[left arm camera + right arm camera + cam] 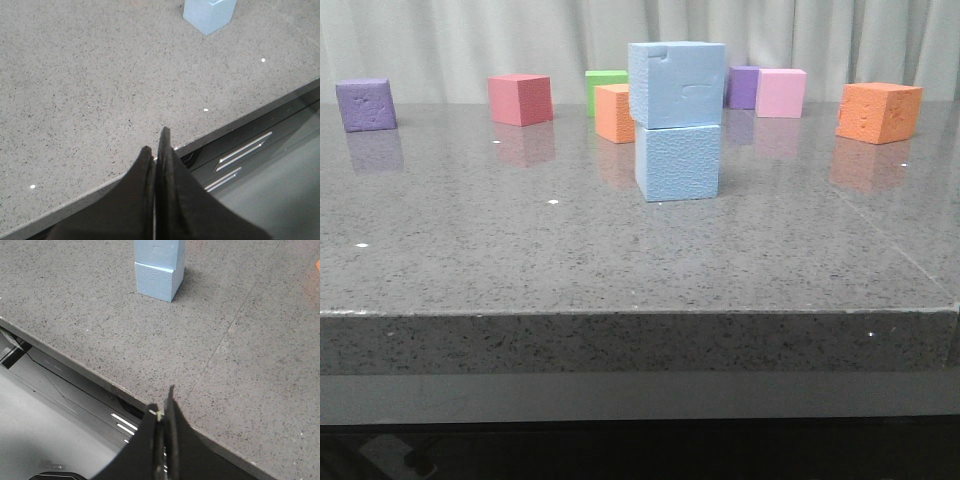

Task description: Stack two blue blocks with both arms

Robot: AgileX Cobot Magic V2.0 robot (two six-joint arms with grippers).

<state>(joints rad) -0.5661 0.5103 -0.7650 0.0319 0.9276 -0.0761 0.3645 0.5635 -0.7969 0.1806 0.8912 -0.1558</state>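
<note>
The blue blocks, two, stand stacked mid-table: upper blue block (676, 84) on lower blue block (677, 161). Behind that stack we count two orange cubes (614, 113) (879, 112), two purple cubes (366, 105) (742, 87), two pink (521, 99) (780, 93), one green (604, 82). We see left gripper (156, 150) and right gripper (164, 405) pinched closed, empty, over the table's (470, 260) near edge.
</note>
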